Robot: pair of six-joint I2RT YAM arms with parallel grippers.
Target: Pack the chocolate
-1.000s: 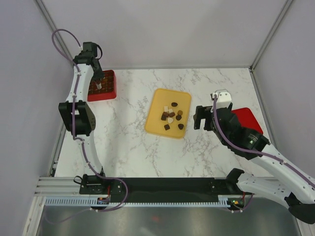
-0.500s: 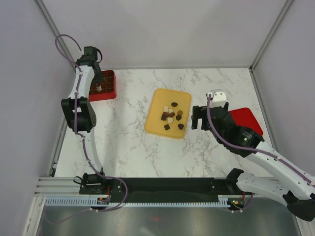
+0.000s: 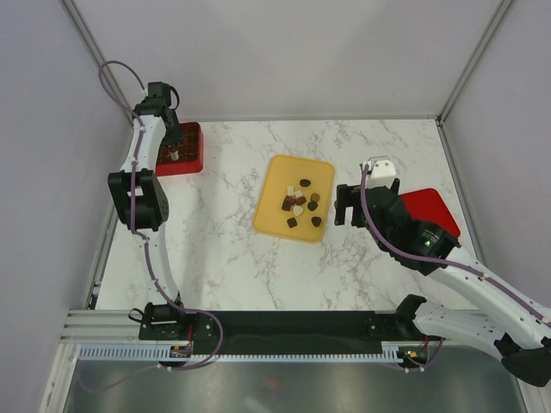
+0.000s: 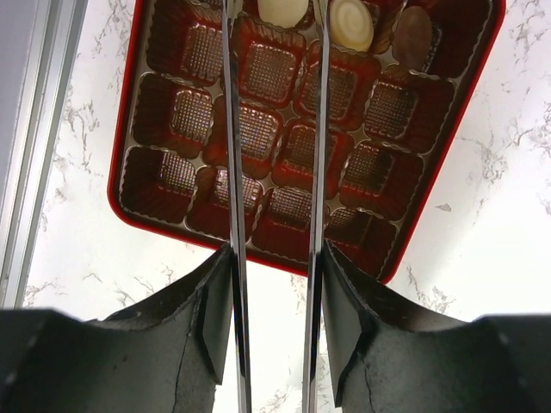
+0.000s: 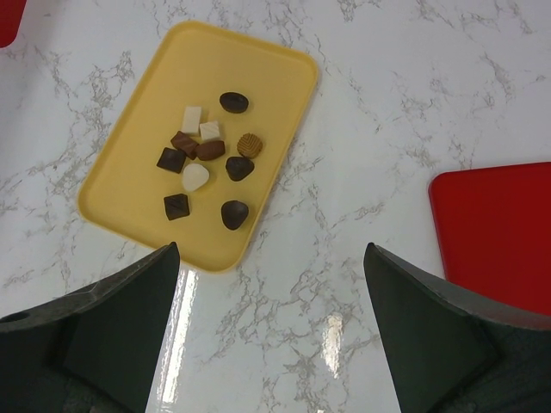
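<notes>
Several chocolates (image 3: 300, 205), dark, light brown and cream, lie in a loose cluster on the yellow tray (image 3: 275, 185); they also show in the right wrist view (image 5: 207, 163). The red grid box (image 3: 191, 148) stands at the far left. It holds a cream piece (image 4: 282, 10), a white swirled piece (image 4: 351, 23) and a brown piece (image 4: 413, 36) in its far row. My left gripper (image 3: 170, 142) hangs over the box, its thin blades (image 4: 231, 172) apart either side of the cream piece without touching it. My right gripper (image 3: 347, 206) is wide open and empty, right of the tray.
A flat red lid (image 3: 435, 211) lies on the marble table at the right, also in the right wrist view (image 5: 495, 232). The box's other compartments (image 4: 176, 172) are empty. A metal frame rail (image 4: 34, 129) runs along the table's left edge beside the box.
My left arm has lowered slightly over the red box. My right gripper has shifted a little left toward the tray. The chocolates have not moved.
</notes>
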